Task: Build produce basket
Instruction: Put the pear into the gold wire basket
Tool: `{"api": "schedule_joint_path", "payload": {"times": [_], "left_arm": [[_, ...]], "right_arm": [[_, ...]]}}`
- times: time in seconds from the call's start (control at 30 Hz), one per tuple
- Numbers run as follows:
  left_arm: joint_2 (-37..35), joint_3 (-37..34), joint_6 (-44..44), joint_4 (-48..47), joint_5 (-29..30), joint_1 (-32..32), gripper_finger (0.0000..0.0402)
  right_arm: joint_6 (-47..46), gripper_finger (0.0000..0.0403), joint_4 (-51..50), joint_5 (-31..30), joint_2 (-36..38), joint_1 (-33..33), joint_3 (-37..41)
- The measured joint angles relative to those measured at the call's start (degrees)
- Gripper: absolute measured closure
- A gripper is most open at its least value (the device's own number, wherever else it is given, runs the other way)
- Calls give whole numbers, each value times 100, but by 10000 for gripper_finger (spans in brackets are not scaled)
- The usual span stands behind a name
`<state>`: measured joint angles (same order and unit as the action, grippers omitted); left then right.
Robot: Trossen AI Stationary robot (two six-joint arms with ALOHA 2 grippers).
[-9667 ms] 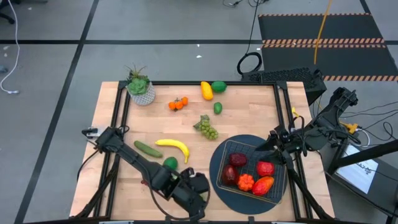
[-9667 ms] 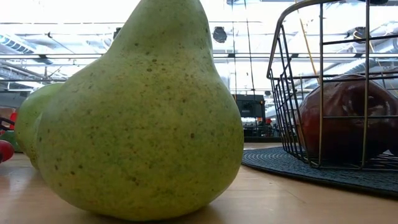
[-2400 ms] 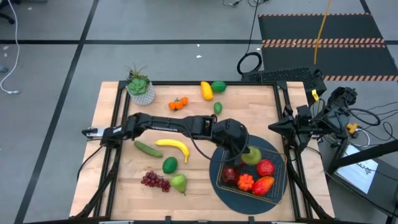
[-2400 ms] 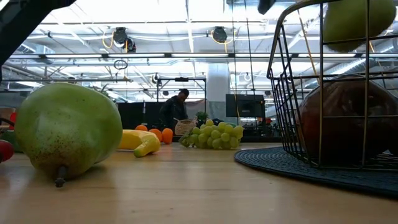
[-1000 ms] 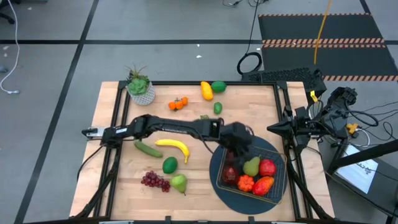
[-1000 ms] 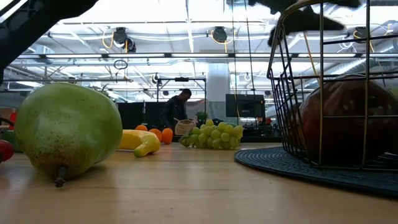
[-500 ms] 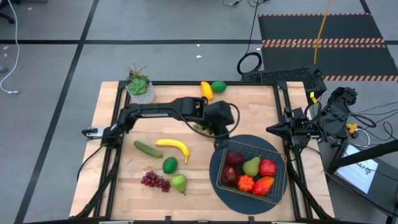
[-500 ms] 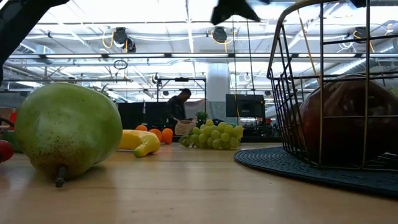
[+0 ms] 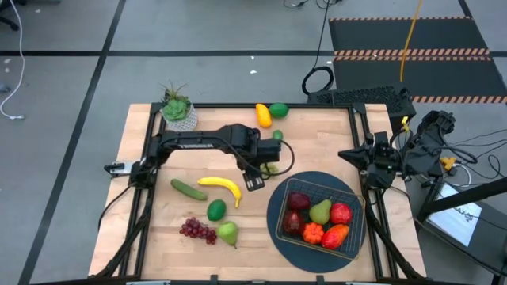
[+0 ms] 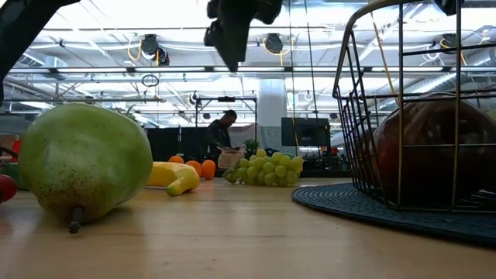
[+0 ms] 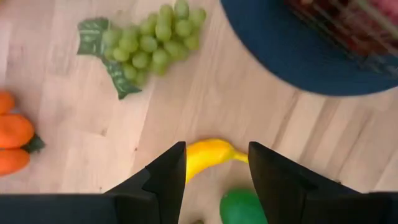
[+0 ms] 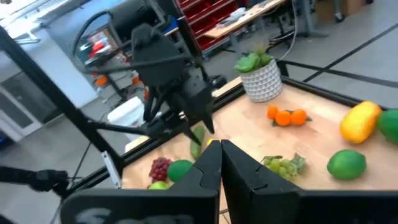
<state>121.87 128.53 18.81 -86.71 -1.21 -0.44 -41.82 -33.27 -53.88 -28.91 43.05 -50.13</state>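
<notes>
The wire basket [image 9: 358, 207] stands on a round dark blue mat [image 9: 273, 207] at the near right. It holds red apples, a green pear [image 9: 320, 211] and orange pieces. My left gripper [image 9: 255, 183] hangs open and empty above the table. In the left wrist view it [image 11: 216, 149] is over the banana's [image 11: 208, 154] end and a lime [image 11: 239, 205]. Green grapes [image 11: 149, 40] lie just beyond. My right gripper [image 9: 352, 154] waits shut at the table's right edge.
A cucumber [image 9: 188, 188], purple grapes [image 9: 198, 229] and a second pear [image 9: 228, 232] lie near left. A potted plant [image 9: 178, 111], a yellow fruit [image 9: 263, 115] and limes [image 9: 279, 109] are along the far edge. Oranges [image 11: 12, 134] show in the left wrist view.
My left gripper has drawn away from above the basket toward the table's left, past the green grapes, and now hangs over the banana's end. It has turned about on the way. The pear in the basket has been put there from the table.
</notes>
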Motion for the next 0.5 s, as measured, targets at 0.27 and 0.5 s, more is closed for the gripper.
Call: {"api": "schedule_joint_path", "payload": {"times": [0.27, 0.5], "left_arm": [[-397, -1209, 648, 721, -72, -97, 227], [-1231, -2309, 1754, 1616, -128, -421, 227]], "right_arm": [[37, 402, -93, -27, -63, -209, 0], [33, 402, -795, -20, -63, -621, 0]]}}
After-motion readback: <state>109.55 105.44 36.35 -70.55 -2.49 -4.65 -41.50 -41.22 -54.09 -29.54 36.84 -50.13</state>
